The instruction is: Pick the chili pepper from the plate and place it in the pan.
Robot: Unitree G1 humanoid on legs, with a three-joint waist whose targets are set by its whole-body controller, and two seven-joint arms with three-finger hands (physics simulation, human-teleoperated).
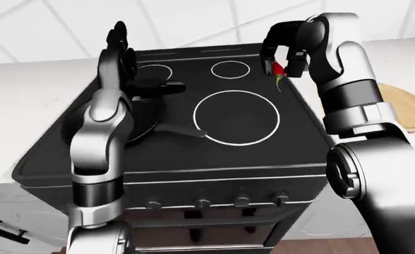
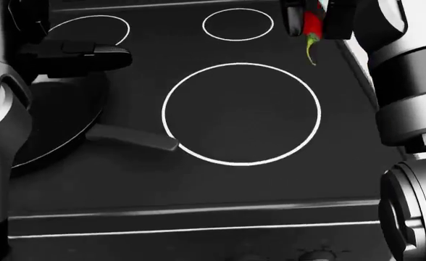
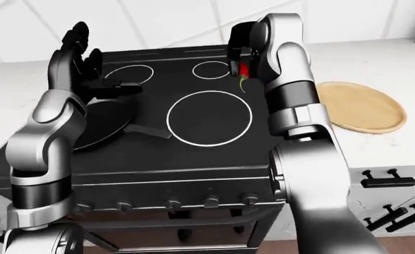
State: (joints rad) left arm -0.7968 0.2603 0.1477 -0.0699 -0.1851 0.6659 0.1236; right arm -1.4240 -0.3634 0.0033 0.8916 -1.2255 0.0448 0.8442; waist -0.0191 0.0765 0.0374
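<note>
The right hand (image 2: 313, 19), fingers closed on the chili pepper (image 2: 312, 28) (stem dangling), is mid-carry over the stove (image 1: 109, 159) and next must cross leftward to the pan (image 3: 98, 127).

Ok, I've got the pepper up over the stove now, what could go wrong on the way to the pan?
The chili pepper hangs from the right hand with its stem dangling free, so it could slip out onto the black stove. The pan sits at the view's left, with the left hand raised above it; the arms may crowd each other there. Releasing early would land the pepper on the burner ring.
</note>
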